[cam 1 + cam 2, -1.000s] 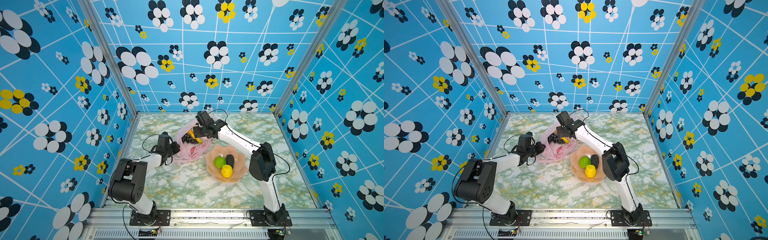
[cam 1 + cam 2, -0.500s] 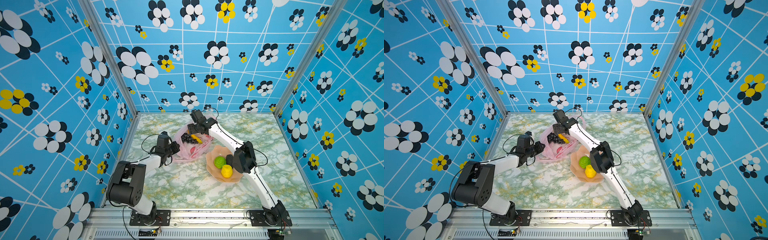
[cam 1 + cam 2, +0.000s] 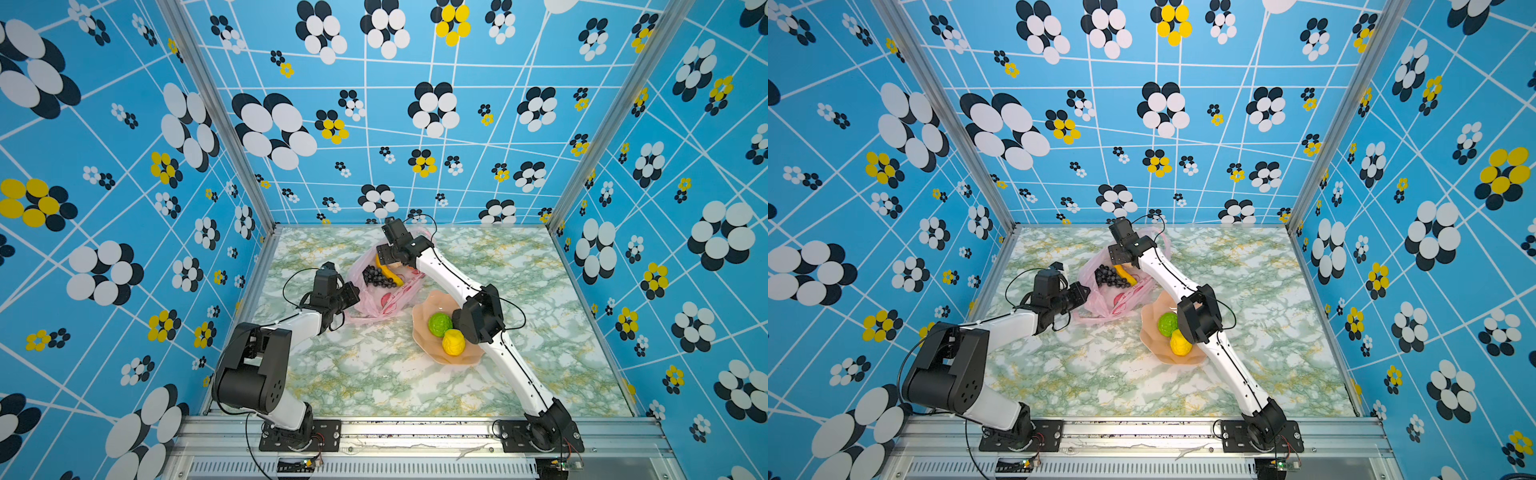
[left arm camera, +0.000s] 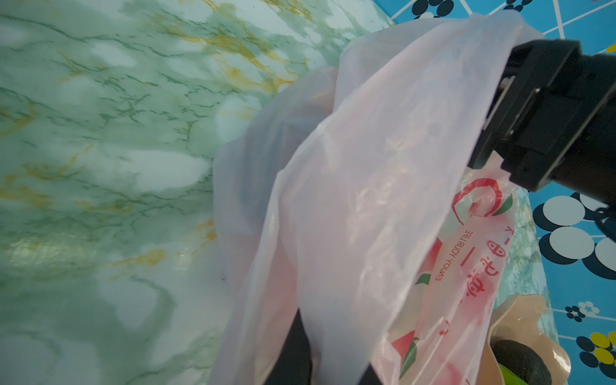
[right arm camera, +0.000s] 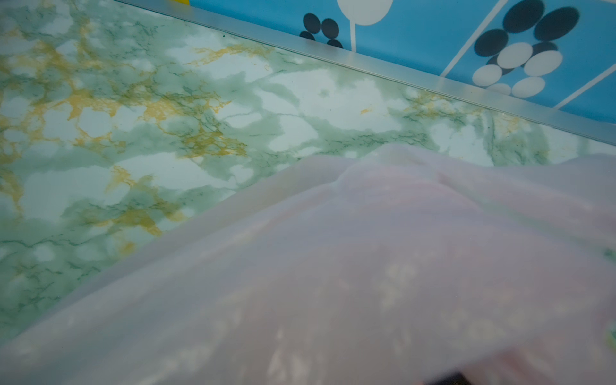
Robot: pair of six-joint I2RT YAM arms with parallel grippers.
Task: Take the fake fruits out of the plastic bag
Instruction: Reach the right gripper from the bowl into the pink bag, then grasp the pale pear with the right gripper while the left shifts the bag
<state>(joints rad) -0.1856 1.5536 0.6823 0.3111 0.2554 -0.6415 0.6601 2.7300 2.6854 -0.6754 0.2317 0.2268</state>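
On the table (image 3: 374, 374), the left end effector (image 3: 353, 293) clamps the plastic bag's (image 3: 374, 305) near-left edge, seemingly to hold its mouth open. The right end effector (image 3: 387, 262), jaws' state impossible to tell, hovers at the far rim above the banana (image 3: 390, 273) and grape bunch (image 3: 376, 277) inside.

The green-and-white marbled surface (image 3: 374, 374), veined with yellow, carries two things directly. A crinkled, translucent pink plastic bag (image 3: 368, 305) lies toward the back middle. A peach wavy-edged dish (image 3: 461, 358) sits just beside it, nearer the front right.
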